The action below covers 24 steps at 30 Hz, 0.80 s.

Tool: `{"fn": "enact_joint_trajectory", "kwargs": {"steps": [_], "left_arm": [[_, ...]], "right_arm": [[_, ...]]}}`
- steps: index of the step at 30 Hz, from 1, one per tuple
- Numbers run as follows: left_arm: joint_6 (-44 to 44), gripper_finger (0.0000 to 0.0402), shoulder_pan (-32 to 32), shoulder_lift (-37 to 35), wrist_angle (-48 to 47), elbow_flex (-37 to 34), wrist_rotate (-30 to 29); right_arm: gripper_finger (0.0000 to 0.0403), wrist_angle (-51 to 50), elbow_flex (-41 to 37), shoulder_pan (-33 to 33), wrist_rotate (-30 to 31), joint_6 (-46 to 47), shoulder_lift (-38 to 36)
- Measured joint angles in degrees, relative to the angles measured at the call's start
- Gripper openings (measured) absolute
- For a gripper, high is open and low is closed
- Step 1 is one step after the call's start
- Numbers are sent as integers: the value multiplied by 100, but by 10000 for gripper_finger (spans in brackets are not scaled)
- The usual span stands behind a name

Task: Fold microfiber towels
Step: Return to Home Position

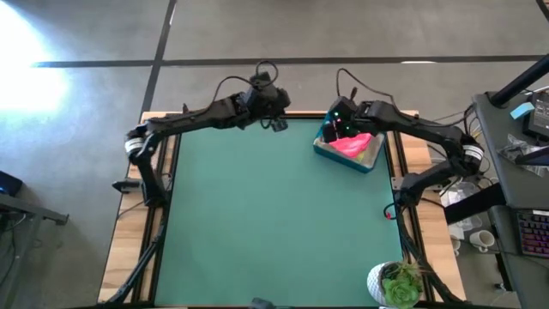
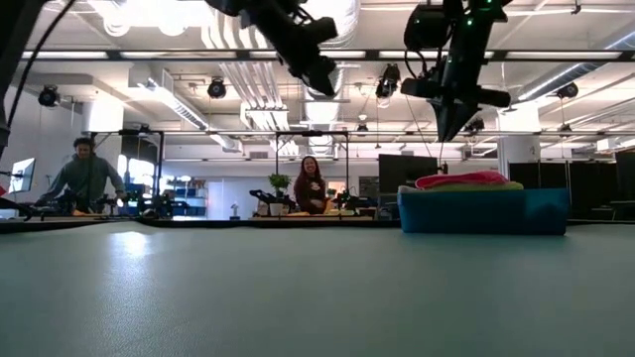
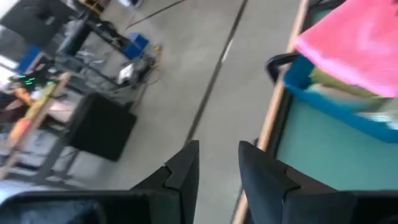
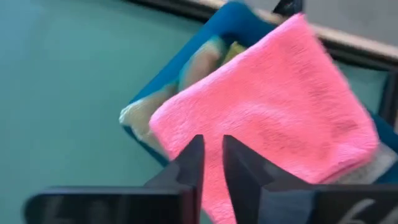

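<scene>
overhead, the only cloths in sight sit in the blue rectangular plastic bin point(image 1: 375, 161) at the far right corner of the wide teal-topped bench point(image 1: 257, 223). the folded hot pink microfiber towel point(image 1: 353, 144) lies uppermost there, as the top piece of a finished stack would. the right claw point(image 1: 336, 129) hangs over the bin's far end. the left claw point(image 1: 276, 123) is at the far edge near the middle, well apart from the bin. i judge the folding done, with both arms drawn back toward rest.

from bench height, both claws hang high above the surface. the pink towel caps a greenish layer point(image 2: 466, 186) that shows just over the bin's rim.

the left wrist view has its fingers point(image 3: 183, 174) a narrow gap apart, gripping nothing, with the bin and pink towel ahead.

the right wrist view looks down on the pink towel, with paler cloths point(image 4: 140, 115) peeking out beneath it. this claw too is only slightly parted and empty.
</scene>
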Motion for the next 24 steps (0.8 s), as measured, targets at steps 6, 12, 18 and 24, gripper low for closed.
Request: {"fn": "enact_joint_trajectory", "kwargs": {"steps": [6, 12, 18, 24], "left_arm": [[-638, 97, 9, -1140, 21, -1366, 502], [-1354, 63, -57, -2457, 337, -2998, 815], [-1842, 6, -373, -3828, 504, -4431, 1007], [-2284, 2, -904, -5190, 675, -5659, 1034]], "right_arm": [[10, 80, -10, 265, -260, -366, 101], [9, 816, -10, 879, -258, -950, -56], [8, 1861, -10, 1357, -243, -1365, -122], [8, 2597, -10, 1645, -225, -1480, -113]]}}
